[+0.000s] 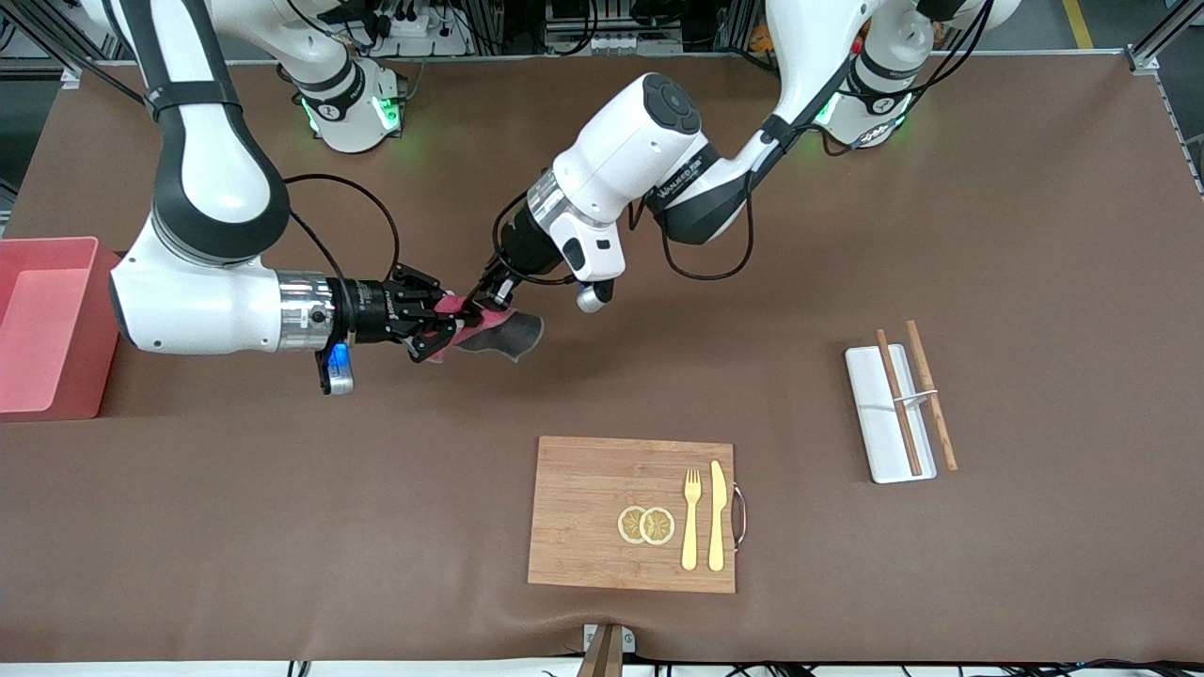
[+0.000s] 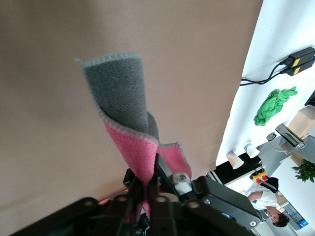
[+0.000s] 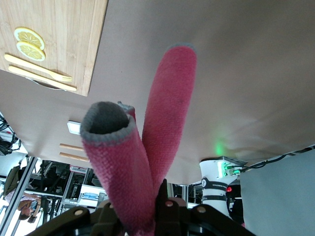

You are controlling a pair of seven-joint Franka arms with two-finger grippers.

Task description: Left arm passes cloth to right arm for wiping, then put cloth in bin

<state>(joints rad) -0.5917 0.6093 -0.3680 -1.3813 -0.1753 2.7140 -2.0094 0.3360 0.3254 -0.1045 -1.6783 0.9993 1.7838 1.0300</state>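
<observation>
Two sets of jaws, both mine, are pinching the one cloth [image 1: 489, 329] at the same time, up in the air over bare worktop [image 1: 282, 489] between the bin [image 1: 42, 324] and the chopping board [image 1: 632, 512].

Right gripper [image 1: 440, 329]: jaws pressed onto the crimson end of the cloth. In the right wrist view the cloth [image 3: 142, 162] rises out of the right gripper [image 3: 147, 216] as two rolled pink lobes, one showing a grey inner face at its tip.

Left gripper [image 1: 491, 299]: comes down from above, jaws closed on the upper edge of the cloth just beside the right gripper. In the left wrist view the cloth [image 2: 130, 128] runs out from the left gripper [image 2: 147, 189], pink near the jaws, grey on the free folded end.

Free end of the cloth, dark grey, hangs toward the left arm's end of the worktop.

Surface: brown mat over the whole worktop. Pink bin at the right arm's end. On the chopping board: two lemon slices [image 1: 645, 525], a gold fork [image 1: 691, 517] and a gold knife [image 1: 718, 515] side by side. White tray [image 1: 884, 418] with chopsticks [image 1: 917, 400] toward the left arm's end.

Room: the left wrist view alone shows a white floor, a green rag [image 2: 275, 104], paper cups [image 2: 238, 155] and a seated person [image 2: 268, 201]. The right wrist view shows a green-lit arm base [image 3: 219, 179].
</observation>
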